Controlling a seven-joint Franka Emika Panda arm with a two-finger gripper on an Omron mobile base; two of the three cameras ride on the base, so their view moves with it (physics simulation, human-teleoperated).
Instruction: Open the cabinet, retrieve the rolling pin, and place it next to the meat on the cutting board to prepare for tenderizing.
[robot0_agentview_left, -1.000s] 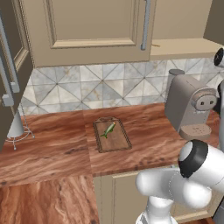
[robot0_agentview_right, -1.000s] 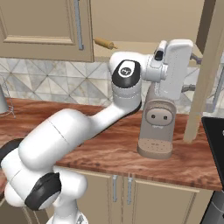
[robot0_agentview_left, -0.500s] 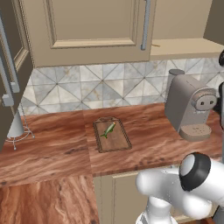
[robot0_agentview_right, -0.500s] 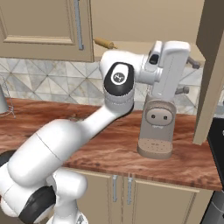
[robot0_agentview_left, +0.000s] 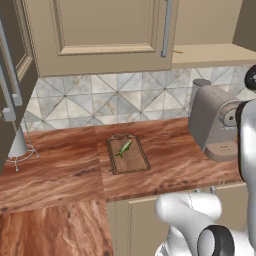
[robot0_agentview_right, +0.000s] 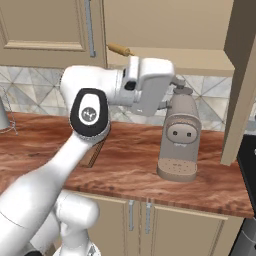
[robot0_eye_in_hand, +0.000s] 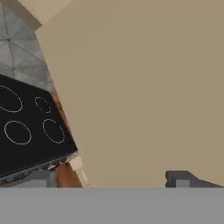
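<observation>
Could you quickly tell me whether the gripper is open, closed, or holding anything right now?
Gripper: cannot be told. One dark fingertip shows in the hand view against the beige cabinet door; nothing is seen held.

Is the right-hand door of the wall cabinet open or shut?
Open: the cabinet door is swung outward, exposing the shelf with the rolling pin.
</observation>
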